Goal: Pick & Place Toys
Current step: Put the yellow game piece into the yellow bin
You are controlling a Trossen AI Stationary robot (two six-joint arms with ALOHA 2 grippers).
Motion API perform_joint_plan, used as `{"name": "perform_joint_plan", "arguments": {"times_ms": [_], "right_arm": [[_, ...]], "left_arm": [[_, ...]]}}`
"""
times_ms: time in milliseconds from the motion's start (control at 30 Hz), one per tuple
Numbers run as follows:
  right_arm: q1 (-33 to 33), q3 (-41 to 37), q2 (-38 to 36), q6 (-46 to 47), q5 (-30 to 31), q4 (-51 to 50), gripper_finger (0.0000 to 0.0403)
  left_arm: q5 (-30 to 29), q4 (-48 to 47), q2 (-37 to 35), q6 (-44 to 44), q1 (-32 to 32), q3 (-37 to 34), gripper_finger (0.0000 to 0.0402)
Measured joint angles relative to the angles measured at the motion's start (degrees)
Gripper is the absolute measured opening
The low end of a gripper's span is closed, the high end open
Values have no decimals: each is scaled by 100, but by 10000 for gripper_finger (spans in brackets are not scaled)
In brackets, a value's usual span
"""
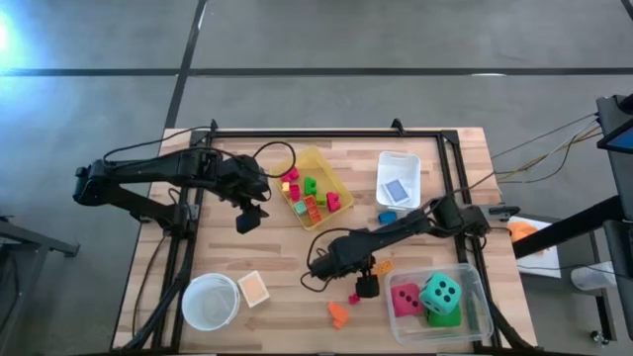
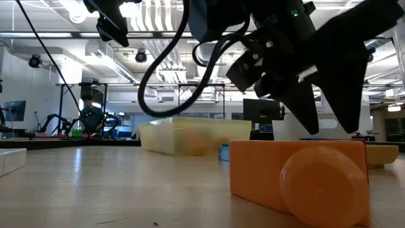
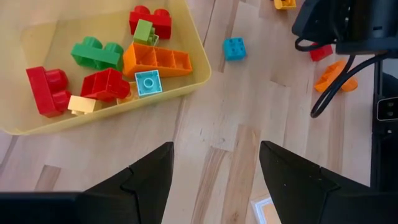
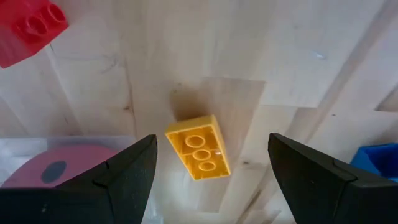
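Wooden bench (image 1: 326,163), seen from above.

Left tool (image 1: 247,220): centre-left of the overhead frame, just left of the yellow bin (image 1: 326,161); fingers spread, nothing between them, above bare wood.

Right tool (image 1: 367,288): lower centre of the overhead frame, left of the clear bin (image 1: 479,287); fingers spread and empty, hanging over a yellow block (image 4: 198,147) that lies flat on the wood, studs down, centred between the fingers in the right wrist picture.

Toys in the yellow bin: red, green, orange, pale yellow and light blue blocks (image 3: 155,59), loosely heaped.

Toys in the clear bin, lower right: a pink-red die (image 1: 406,300) and a teal die (image 1: 439,291), side by side, with a green die (image 1: 444,317) showing under the teal one.

Toys loose on the bench: a blue block (image 1: 387,216) right of centre; an orange block (image 1: 338,313) at lower centre; a small red block (image 1: 354,297) just left of the right tool.

Other items: white bin (image 1: 399,178), upper right; round white bowl (image 1: 210,302), lower left.
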Motion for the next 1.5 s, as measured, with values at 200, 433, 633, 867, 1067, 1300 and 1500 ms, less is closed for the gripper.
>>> {"name": "perform_joint_plan", "arguments": {"times_ms": [200,433,633,867,1067,1300,1500], "right_arm": [[50,-1,155,96,1,-81,295],[52,-28,282,217,-138,-94,295],[88,-37,393,202,-134,-108,295],[119,-100,393,147,-104,-106,295],[207,-342,393,72,-53,-83,295],[275,-391,393,16,305,5,295],[278,-419,393,-27,320,80,281]], "left_arm": [[0,7,0,-2,0,0,240],[0,8,0,-2,0,0,240],[1,7,0,-2,0,0,240],[0,7,0,-2,0,0,240],[0,7,0,-4,0,0,240],[0,7,0,-8,0,0,240],[2,7,0,-8,0,0,240]]}}
